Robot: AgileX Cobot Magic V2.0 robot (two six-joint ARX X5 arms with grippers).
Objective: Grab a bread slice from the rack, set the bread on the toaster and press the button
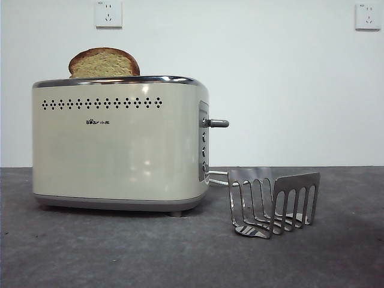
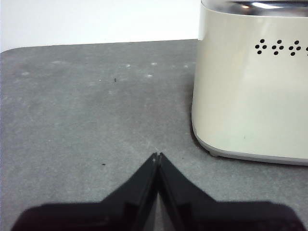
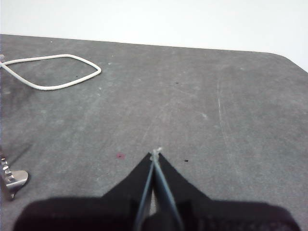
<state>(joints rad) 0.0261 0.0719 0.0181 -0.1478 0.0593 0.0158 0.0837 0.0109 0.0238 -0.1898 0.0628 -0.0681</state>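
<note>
Altogether one toaster [image 1: 120, 144], one slice of bread [image 1: 104, 63], one rack [image 1: 273, 203]

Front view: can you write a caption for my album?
Slice of bread poking up from the cream toaster, with the shiny rack standing bare beside it.

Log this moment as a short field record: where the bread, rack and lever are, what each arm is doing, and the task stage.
bread: slice of bread stands upright in the toaster, domed top above the chrome rim
rack: rack holds no bread, on the table beside the toaster's button end
button: button sticks out of the end panel, untouched
left gripper: left gripper shut, holds nothing, low near the toaster's corner
right gripper: right gripper shut, holds nothing, over bare table
cord: white cord looped on the table
stage: bread placed; press not visibly done
</note>
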